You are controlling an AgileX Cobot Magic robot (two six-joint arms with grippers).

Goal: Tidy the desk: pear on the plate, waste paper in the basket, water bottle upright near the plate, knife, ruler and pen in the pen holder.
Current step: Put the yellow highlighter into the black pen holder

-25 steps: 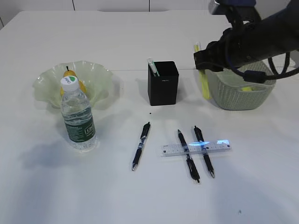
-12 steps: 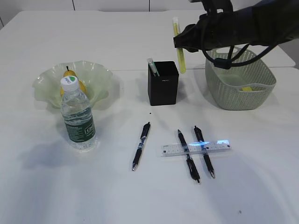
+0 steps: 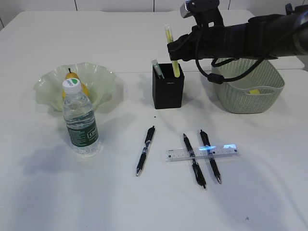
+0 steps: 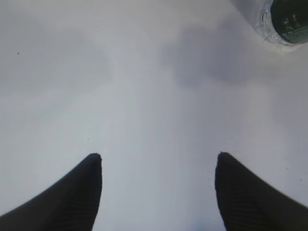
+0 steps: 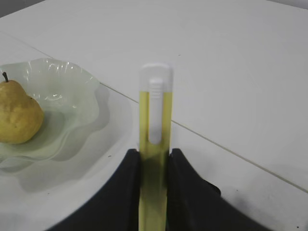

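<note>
My right gripper (image 3: 175, 49) is shut on a yellow translucent knife (image 3: 169, 36) with a white slider, held upright over the black pen holder (image 3: 168, 91). The knife's lower end is at the holder's opening. In the right wrist view the knife (image 5: 155, 110) stands clamped in my right gripper (image 5: 154, 156). The pear (image 3: 69, 76) lies in the ruffled plate (image 3: 101, 82). The water bottle (image 3: 81, 122) stands upright in front of the plate. The ruler (image 3: 202, 152) lies across two of three pens (image 3: 145, 150). Waste paper (image 3: 254, 91) lies in the basket (image 3: 245, 98). My left gripper (image 4: 159, 159) is open over bare desk.
A pale stick-shaped item (image 3: 157, 68) leans in the pen holder's left corner. The right arm reaches across above the basket. The bottle's base (image 4: 287, 19) shows at the top right of the left wrist view. The pear (image 5: 18, 115) and plate (image 5: 72, 96) lie beyond the knife.
The right arm has carried the knife from the basket's left edge leftward to above the pen holder. The left gripper has not moved.
</note>
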